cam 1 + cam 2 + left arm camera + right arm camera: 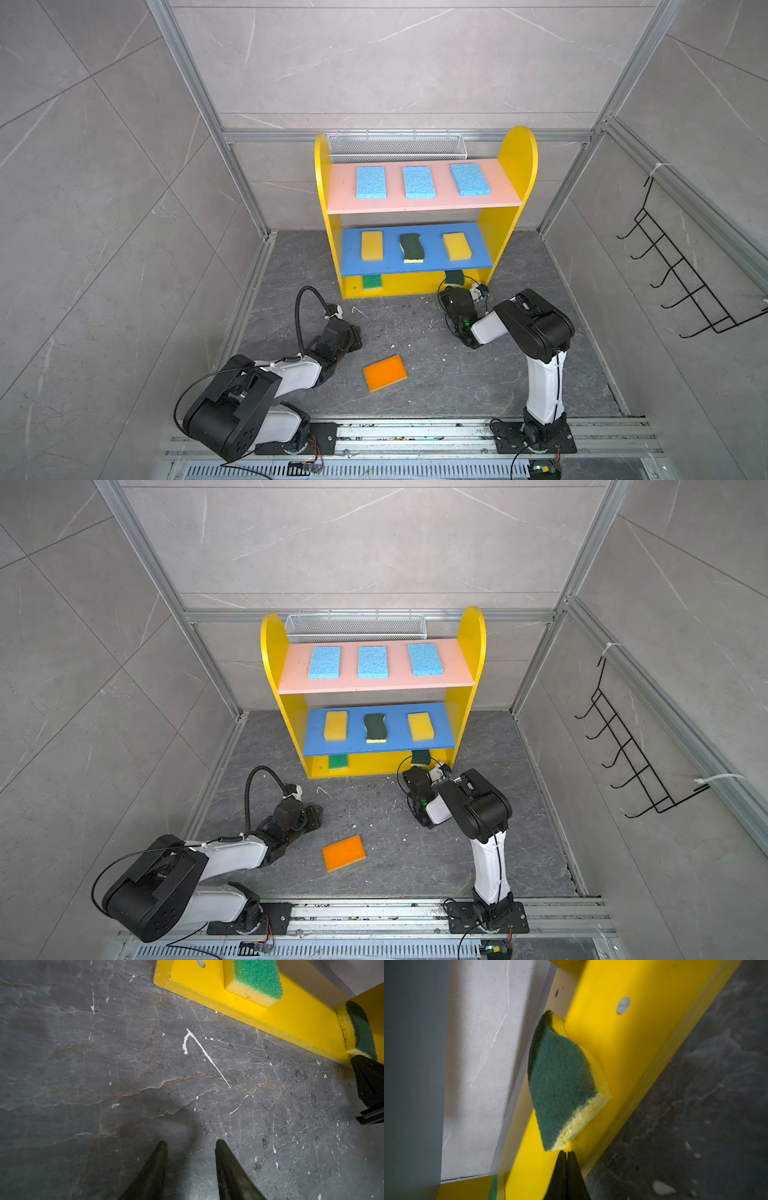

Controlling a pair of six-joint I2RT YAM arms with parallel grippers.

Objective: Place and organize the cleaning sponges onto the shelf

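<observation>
The right gripper (566,1152) has its fingers (560,1178) pressed together, tips touching the near yellow corner of a tilted dark-green sponge (560,1088) on the yellow base (623,1053) of the shelf (515,166); whether any foam is nipped between them cannot be told. The left gripper (191,1142) holds its fingers (153,1174) spread over bare grey floor (104,1064) with nothing between them. The bright green sponge (257,978) sits on the base beyond, and the orange sponge (385,372) lies on the floor beside the left arm.
</observation>
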